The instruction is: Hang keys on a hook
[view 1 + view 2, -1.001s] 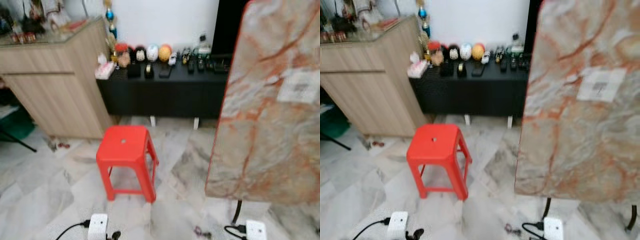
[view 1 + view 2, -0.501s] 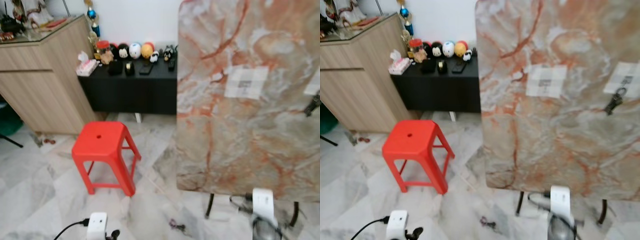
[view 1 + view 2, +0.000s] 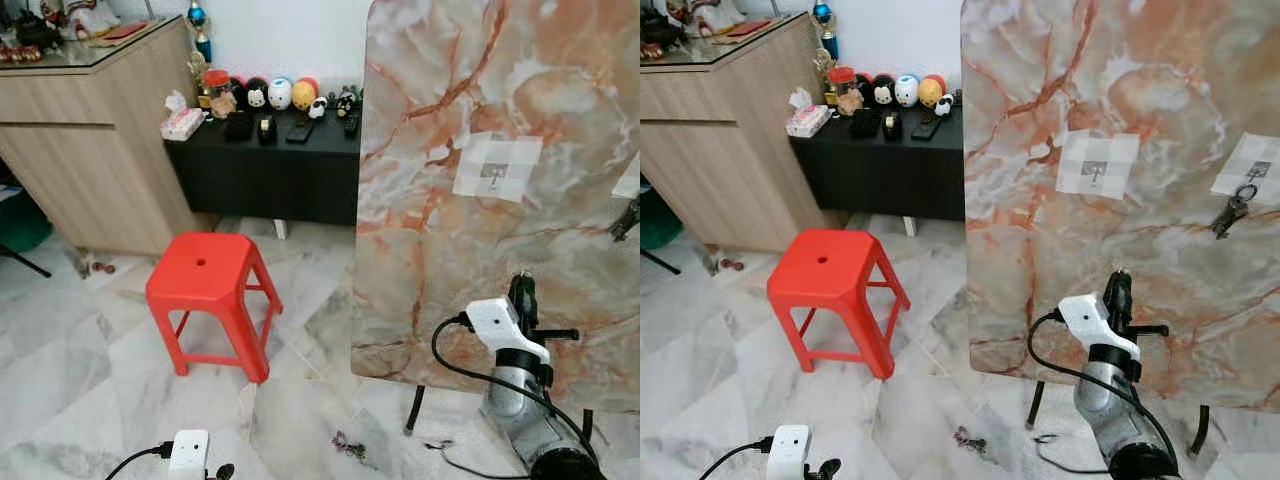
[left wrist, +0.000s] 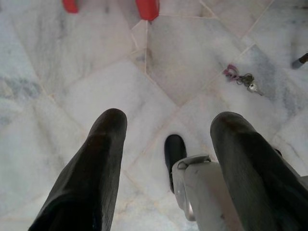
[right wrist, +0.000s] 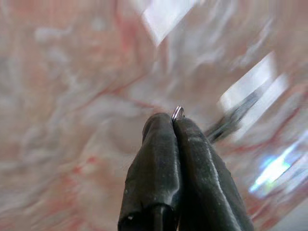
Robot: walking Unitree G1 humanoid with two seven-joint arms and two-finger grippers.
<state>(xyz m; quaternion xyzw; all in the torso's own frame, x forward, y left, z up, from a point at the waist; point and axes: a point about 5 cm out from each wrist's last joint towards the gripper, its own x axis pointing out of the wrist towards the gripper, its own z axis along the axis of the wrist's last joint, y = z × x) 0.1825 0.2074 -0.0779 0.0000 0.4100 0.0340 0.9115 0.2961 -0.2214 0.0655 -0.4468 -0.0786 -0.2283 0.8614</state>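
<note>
Key ring (image 5: 178,113): just a small silver loop poking out at the tips of the right gripper (image 5: 174,122), pinched between its two black fingers (image 5: 156,163), which are pressed together with no gap. Rest of the keys not visible in the right wrist view, hidden behind the fingers or too small to tell.

Right gripper (image 3: 1118,285) is raised in front of the upright marble-pattern board (image 3: 1040,200), fingers pointing up. Can't tell whether the tips touch the board. Hook (image 3: 1094,172) sits on a pale square patch above the gripper, well apart from it. A second pale patch up and to the right of the gripper has a hook (image 3: 1257,171) with a dark set of keys (image 3: 1232,211) already hanging from it. White wrist block (image 3: 1090,317) with a black cable (image 3: 1060,365) looping off it below the fingers.

Left gripper (image 4: 166,127) hangs low, pointing at the marble floor (image 4: 86,86), fingers spread wide, nothing between them. Another key bunch with a pink ring (image 4: 240,78) lies on the floor ahead of it, not touching it.

Left of the board: red plastic stool (image 3: 208,295) on the floor, well apart from both grippers. Behind it a black low cabinet (image 3: 265,170) with small round figurines (image 3: 280,93) on top, and a light wood cabinet (image 3: 95,150) beside that.
</note>
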